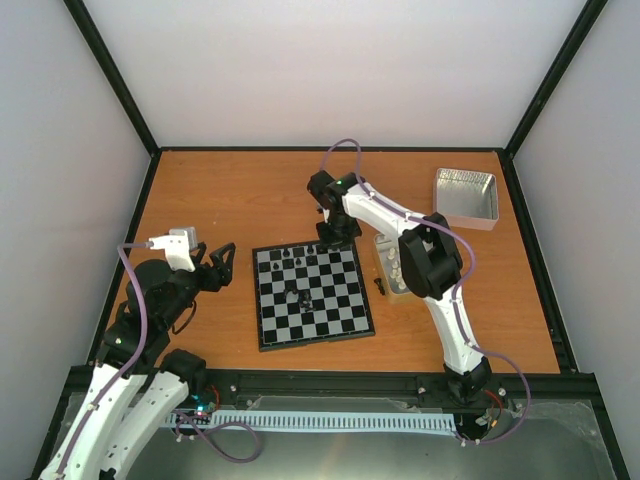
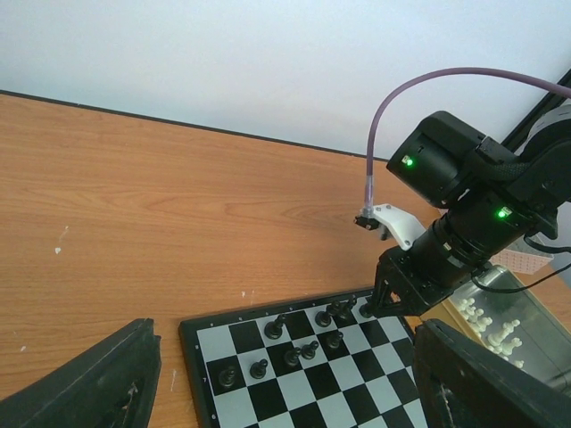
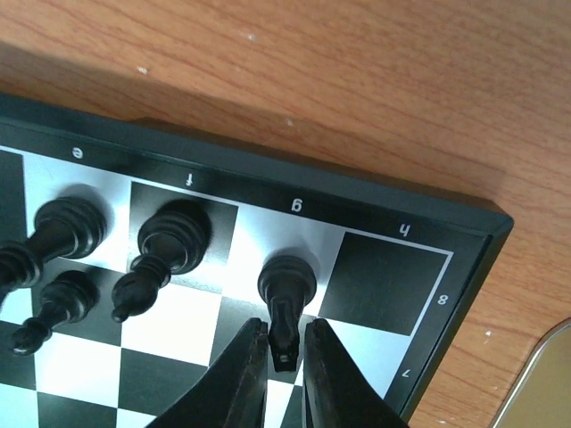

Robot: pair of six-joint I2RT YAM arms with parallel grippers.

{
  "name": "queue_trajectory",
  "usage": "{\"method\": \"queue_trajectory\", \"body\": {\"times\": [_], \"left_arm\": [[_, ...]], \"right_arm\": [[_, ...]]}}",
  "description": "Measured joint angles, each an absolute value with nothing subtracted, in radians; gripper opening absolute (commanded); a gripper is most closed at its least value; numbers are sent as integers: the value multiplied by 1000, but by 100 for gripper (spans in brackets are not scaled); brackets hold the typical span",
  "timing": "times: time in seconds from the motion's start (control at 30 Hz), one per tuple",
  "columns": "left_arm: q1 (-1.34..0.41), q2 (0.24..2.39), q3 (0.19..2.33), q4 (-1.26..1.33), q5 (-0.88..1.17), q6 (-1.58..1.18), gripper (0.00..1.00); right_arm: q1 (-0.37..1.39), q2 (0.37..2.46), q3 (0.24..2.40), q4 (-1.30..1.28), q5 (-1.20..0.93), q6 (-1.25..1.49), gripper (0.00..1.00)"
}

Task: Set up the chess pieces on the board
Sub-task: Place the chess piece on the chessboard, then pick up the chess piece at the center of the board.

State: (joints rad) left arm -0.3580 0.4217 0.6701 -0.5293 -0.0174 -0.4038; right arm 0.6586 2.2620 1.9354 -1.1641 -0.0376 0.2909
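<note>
The board (image 1: 340,315) lies flat mid-table, also showing in the left wrist view (image 2: 357,392) and the right wrist view (image 3: 384,281). Several black chess pieces (image 1: 300,255) stand along its far rows, and a few sit near the middle. My right gripper (image 1: 335,238) hangs over the far right corner. Its fingers (image 3: 285,328) straddle the top of a black piece (image 3: 287,283) standing upright on square g8, with a thin gap on one side. My left gripper (image 1: 222,265) is open left of the board, holding nothing (image 2: 287,332).
A small tin (image 1: 392,262) holding white pieces sits just right of the board, with loose black pieces (image 1: 380,285) on the table beside it. A second metal tin (image 1: 466,196) stands at the back right. Black frame rails edge the table.
</note>
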Motion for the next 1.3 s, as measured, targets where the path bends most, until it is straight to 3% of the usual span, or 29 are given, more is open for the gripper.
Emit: {"method": "queue_trajectory", "body": {"times": [0.17, 0.37, 0.47, 0.87, 1.0, 1.13, 1.3], "left_arm": [[-358, 426, 670, -530, -21, -404, 79], [-358, 427, 670, -532, -23, -404, 79], [-358, 427, 670, -532, -23, -404, 79], [-357, 446, 670, -532, -21, -404, 79], [-355, 460, 670, -532, -19, -404, 79], [-355, 474, 670, -532, -19, -404, 79], [-355, 484, 670, -532, -19, -404, 79]], "right_arm": [[653, 2262, 1958, -1163, -39, 288, 17], [648, 2260, 1974, -1159, -46, 284, 32], [647, 2225, 1925, -1121, -44, 292, 35], [664, 1611, 1271, -897, 112, 453, 27], [722, 1579, 1158, -876, 209, 505, 27], [779, 1579, 1100, -873, 290, 548, 15], [799, 1586, 1026, -823, 341, 580, 15]]}}
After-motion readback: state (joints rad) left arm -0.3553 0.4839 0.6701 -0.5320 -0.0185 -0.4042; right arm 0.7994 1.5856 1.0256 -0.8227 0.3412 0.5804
